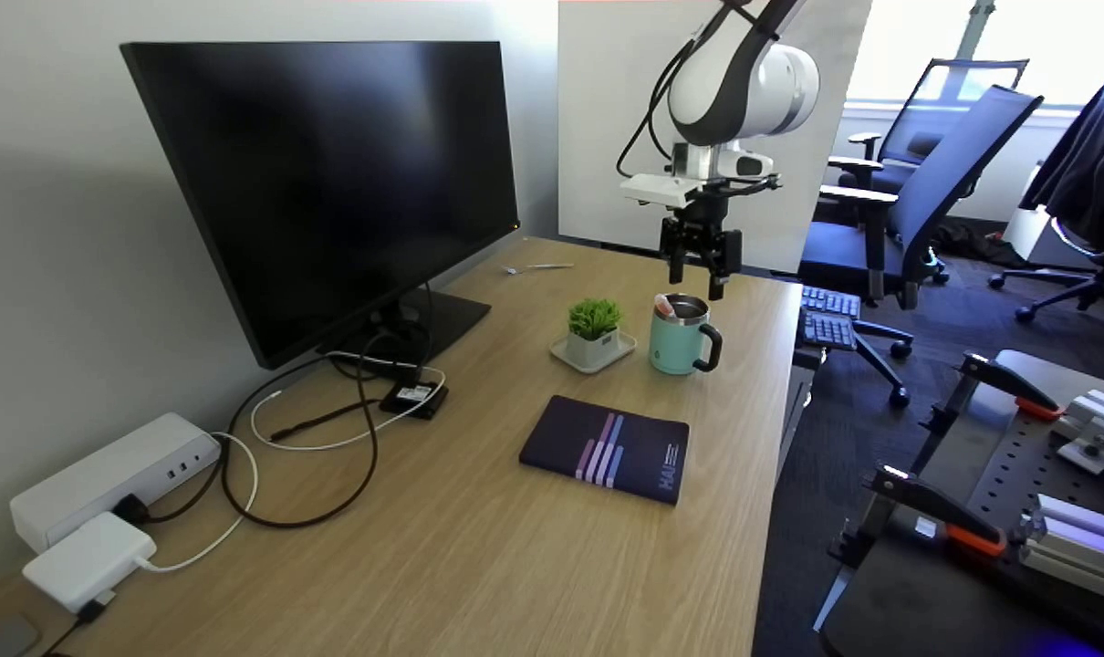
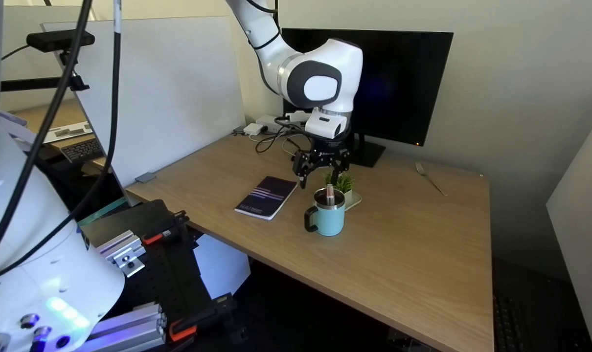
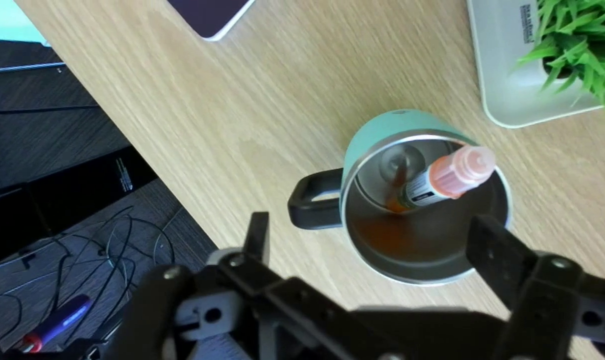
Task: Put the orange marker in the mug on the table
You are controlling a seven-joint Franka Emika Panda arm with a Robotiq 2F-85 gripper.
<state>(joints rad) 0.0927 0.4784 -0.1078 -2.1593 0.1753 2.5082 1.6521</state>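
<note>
The teal mug (image 1: 672,351) with a black handle stands upright on the light wood table (image 1: 552,566); it also shows in an exterior view (image 2: 330,222) and in the wrist view (image 3: 382,127). The orange marker (image 3: 450,175) stands tilted inside the mug, its pale orange end leaning at the rim; this end shows in both exterior views (image 1: 664,306) (image 2: 330,193). My gripper (image 1: 696,283) is open and empty above the mug, also in an exterior view (image 2: 319,183). In the wrist view its fingers (image 3: 370,227) are wide apart and do not touch the marker.
A small plant in a white pot (image 1: 593,347) stands on a tray close to the mug. A dark notebook (image 1: 607,449) lies near it. A monitor (image 1: 333,182), tangled cables (image 1: 369,447) and a white power strip (image 1: 114,474) are along the wall. A fork (image 2: 430,178) lies at the back.
</note>
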